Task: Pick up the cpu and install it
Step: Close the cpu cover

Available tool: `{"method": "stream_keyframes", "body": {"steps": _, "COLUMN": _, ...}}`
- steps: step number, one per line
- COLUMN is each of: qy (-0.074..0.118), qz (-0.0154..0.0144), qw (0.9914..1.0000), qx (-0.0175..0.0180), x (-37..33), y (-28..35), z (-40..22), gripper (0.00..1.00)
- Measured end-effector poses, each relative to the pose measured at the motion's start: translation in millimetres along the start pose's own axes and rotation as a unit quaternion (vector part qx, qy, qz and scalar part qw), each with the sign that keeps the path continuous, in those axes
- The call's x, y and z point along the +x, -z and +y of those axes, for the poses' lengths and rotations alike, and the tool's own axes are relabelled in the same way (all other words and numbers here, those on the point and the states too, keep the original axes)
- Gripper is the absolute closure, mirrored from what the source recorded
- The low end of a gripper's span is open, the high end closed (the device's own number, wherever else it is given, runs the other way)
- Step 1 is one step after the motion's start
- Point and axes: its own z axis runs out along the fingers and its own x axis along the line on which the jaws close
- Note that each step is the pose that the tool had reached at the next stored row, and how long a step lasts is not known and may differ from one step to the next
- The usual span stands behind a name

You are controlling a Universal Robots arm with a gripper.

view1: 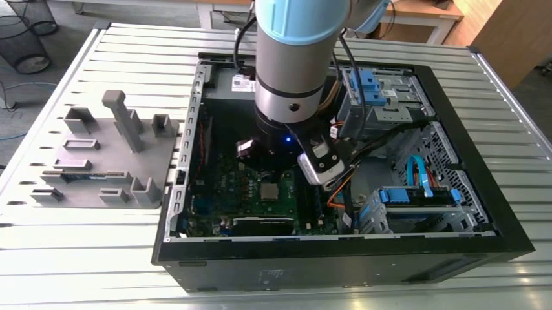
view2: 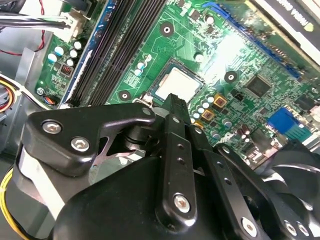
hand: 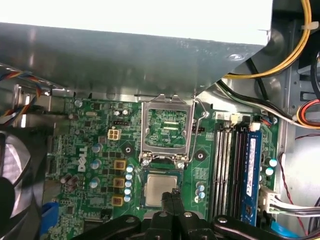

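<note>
The cpu (hand: pixel 160 187) is a small square chip with a dull silver top, lying flat in its socket on the green motherboard (hand: pixel 95 150). It also shows in the second wrist view (view2: pixel 178 83) and the exterior view (view1: pixel 270 190). The hinged silver socket frame (hand: pixel 167 131) stands swung open beside it. My gripper (hand: pixel 172 196) hangs just over the chip's near edge with its black fingers (view2: pixel 175 125) pressed together and nothing between them. Whether the tips touch the chip I cannot tell.
The board lies inside an open black computer case (view1: pixel 483 194) on a slatted metal table. Long black memory slots (hand: pixel 225 155) run beside the socket. A metal power supply box (hand: pixel 125 55), cable bundles (hand: pixel 295 45) and blue drive bays (view1: pixel 414 197) crowd the case. A grey fixture block (view1: pixel 103 161) sits at the exterior view's left.
</note>
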Motion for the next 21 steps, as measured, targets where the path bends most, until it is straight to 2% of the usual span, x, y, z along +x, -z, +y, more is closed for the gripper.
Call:
{"method": "stream_keyframes", "body": {"steps": 4, "qy": 0.012, "qz": 0.0002, "qw": 0.99992, "qx": -0.0001, "x": -1.1, "y": -2.3, "z": 0.8, "gripper": 0.89}}
{"method": "stream_keyframes", "body": {"steps": 8, "qy": 0.040, "qz": 0.0008, "qw": 0.99920, "qx": -0.0004, "x": -1.3, "y": -4.2, "z": 0.7, "gripper": 0.89}}
{"method": "stream_keyframes", "body": {"steps": 10, "qy": 0.056, "qz": 0.0011, "qw": 0.99844, "qx": -0.0006, "x": -1.3, "y": -5.0, "z": 0.7, "gripper": 0.89}}
{"method": "stream_keyframes", "body": {"steps": 14, "qy": 0.086, "qz": 0.0017, "qw": 0.99625, "qx": -0.0008, "x": -1.4, "y": -6.3, "z": 0.6, "gripper": 0.89}}
{"method": "stream_keyframes", "body": {"steps": 21, "qy": 0.088, "qz": 0.0017, "qw": 0.99608, "qx": -0.0009, "x": -1.5, "y": -6.6, "z": 1.6, "gripper": 0.89}}
